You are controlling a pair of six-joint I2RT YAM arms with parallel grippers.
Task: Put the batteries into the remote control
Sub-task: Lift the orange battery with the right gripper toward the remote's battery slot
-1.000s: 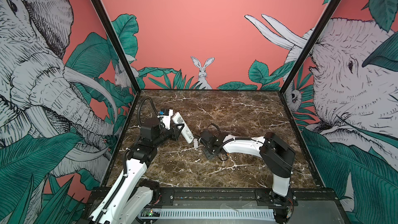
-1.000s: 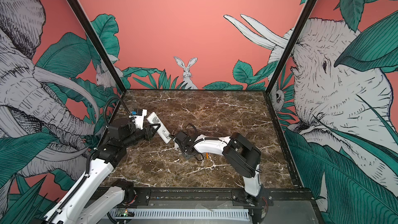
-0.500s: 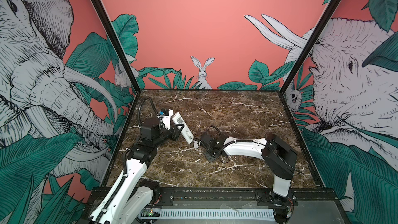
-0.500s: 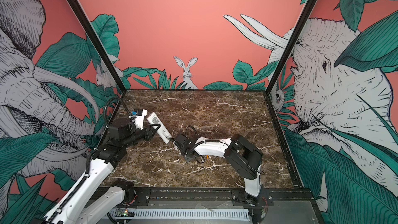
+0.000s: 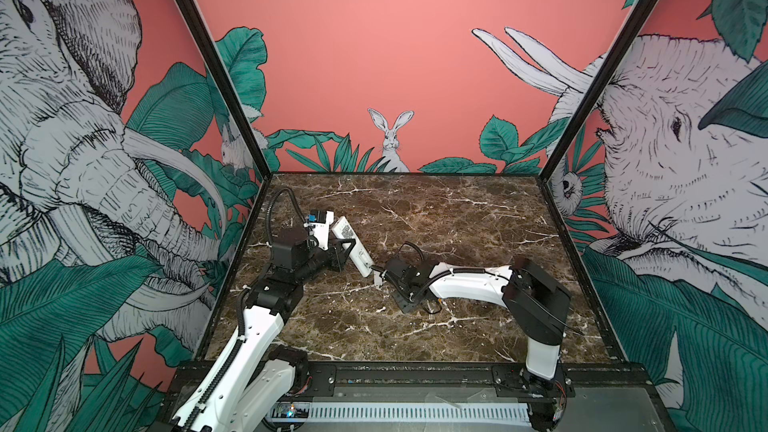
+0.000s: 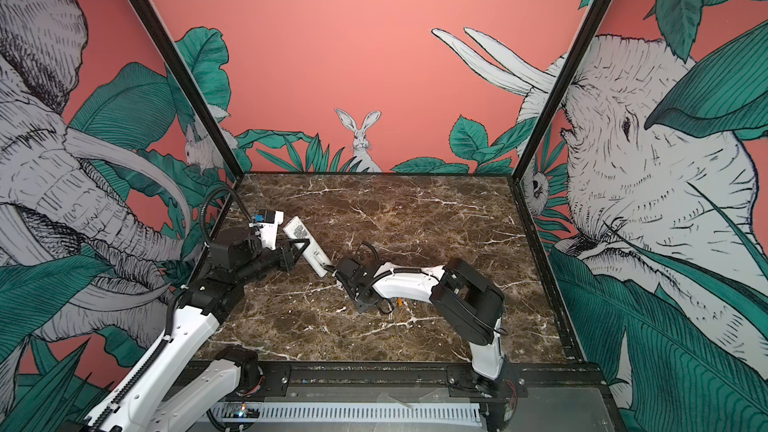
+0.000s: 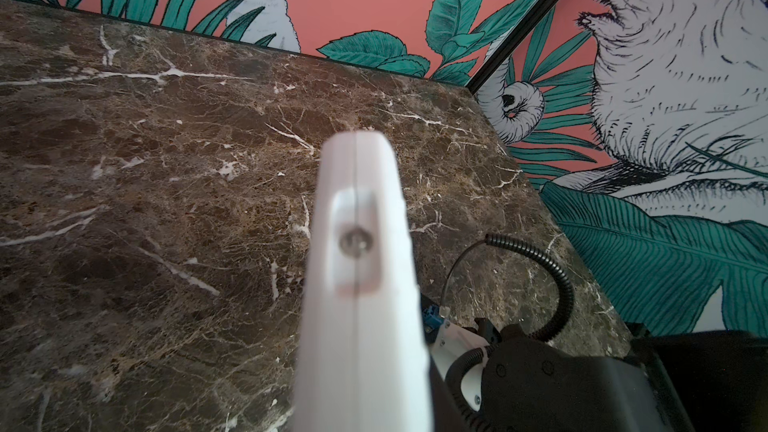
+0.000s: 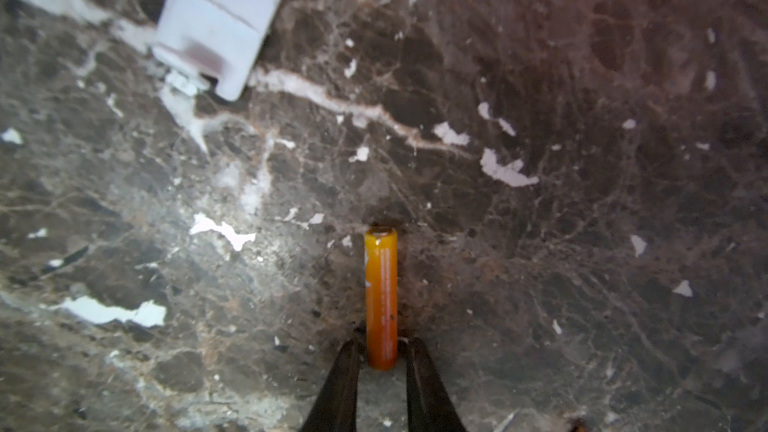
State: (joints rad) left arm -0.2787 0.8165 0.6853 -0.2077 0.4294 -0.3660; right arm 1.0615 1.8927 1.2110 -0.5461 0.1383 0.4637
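Note:
The white remote control (image 5: 343, 229) (image 6: 300, 235) is tilted above the marble at the left, its dark label facing up. My left gripper (image 5: 346, 249) is shut on its middle. In the left wrist view its blurred end (image 7: 359, 268) fills the centre. My right gripper (image 8: 382, 350) is open around the near end of an orange battery (image 8: 381, 292), which lies on the marble. In both top views it (image 5: 376, 271) reaches to just beside the remote's lower end. A second orange battery (image 6: 400, 302) lies under the right arm.
A small white piece (image 5: 377, 279) stands on the marble by the remote's lower end. A blurred white plastic end (image 8: 220, 22) shows ahead of the battery at my right gripper; I cannot tell whether it is the remote or that piece. Enclosure walls stand on three sides.
My right arm has barely moved, its gripper staying close to the remote's lower end. The left arm and the remote have stayed put.

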